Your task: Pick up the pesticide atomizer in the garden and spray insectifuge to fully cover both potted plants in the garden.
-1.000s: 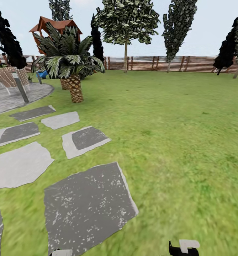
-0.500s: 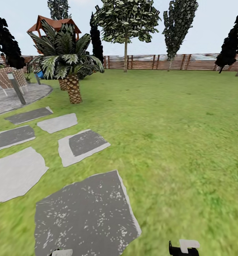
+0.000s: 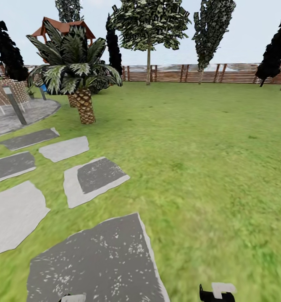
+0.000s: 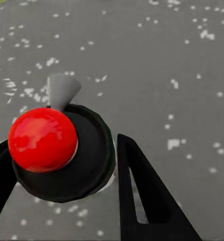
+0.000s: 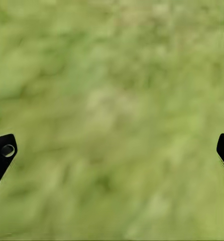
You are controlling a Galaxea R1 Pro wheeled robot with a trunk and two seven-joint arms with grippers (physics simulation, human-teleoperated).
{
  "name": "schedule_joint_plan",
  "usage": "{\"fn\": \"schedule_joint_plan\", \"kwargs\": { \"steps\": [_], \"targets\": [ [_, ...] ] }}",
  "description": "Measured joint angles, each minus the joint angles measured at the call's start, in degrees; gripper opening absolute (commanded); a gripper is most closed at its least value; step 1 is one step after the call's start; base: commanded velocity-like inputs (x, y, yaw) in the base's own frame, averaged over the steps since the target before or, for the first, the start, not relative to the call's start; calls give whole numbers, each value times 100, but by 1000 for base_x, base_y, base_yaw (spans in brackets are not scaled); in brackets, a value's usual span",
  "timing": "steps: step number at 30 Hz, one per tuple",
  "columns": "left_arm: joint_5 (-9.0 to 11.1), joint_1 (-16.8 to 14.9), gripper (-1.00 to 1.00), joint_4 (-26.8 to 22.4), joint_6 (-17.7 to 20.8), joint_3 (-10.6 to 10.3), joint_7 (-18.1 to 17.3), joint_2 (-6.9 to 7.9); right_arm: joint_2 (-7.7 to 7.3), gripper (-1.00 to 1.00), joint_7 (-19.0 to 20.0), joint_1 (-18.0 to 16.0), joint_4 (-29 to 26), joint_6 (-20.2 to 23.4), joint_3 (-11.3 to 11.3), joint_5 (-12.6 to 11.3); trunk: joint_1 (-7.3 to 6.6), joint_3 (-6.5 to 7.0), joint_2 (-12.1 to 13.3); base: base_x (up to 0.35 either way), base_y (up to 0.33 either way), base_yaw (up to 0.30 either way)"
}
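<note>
The left gripper (image 4: 62, 181) has its black fingers (image 4: 147, 196) closed around a round black object (image 4: 89, 160) with a glossy red ball (image 4: 41, 139) on it. A small grey nozzle-like piece (image 4: 62, 90) juts from it. Behind lies a dark grey, white-flecked stone (image 4: 157, 60).

Your head view has shifted, which means the camera moved, not the garden. The dark stepping stone (image 3: 98, 264) at six o'clock now sits lower and further toward seven o'clock, its lower edge cut off by the frame. The pale stone (image 3: 12, 216) at eight o'clock has slid toward seven and is partly out of view. The palm (image 3: 75, 71) at eleven o'clock looks slightly larger and a little further toward ten o'clock. The grey post (image 3: 14, 105) on the paved patio (image 3: 31, 111) has drifted the same way. The play tower (image 3: 64, 28) roof shows less behind the fronds.
</note>
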Motion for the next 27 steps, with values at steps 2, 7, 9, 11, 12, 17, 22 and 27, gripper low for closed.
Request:
{"fn": "schedule_joint_plan", "kwargs": {
  "steps": [2,7,9,11,12,17,22,27],
  "targets": [
    [0,0,-100,14,0,3,0,1,0,100,3,0,0,0,0,0,0,0,0,340,0,0],
    [0,0,-100,19,0,2,0,2,0,100,1,-1,0,0,0,0,0,0,0,340,0,0],
    [0,0,-100,19,0,3,0,3,0,100,0,-1,0,0,0,0,0,0,0,340,0,0],
    [0,0,-100,19,0,4,0,3,0,100,1,-1,0,0,0,0,0,0,0,340,0,0],
    [0,0,-100,19,0,3,0,2,0,100,2,-1,0,0,0,0,0,0,0,340,0,0],
    [0,0,-100,19,0,3,0,-1,0,100,-1,-1,0,0,0,0,0,0,0,340,0,0],
    [0,0,-100,19,0,4,0,2,0,100,-2,-1,0,0,0,0,0,0,0,340,0,0],
    [0,0,-100,19,0,4,0,2,0,100,0,-1,0,0,0,0,0,0,0,340,0,0]
  ]
}}
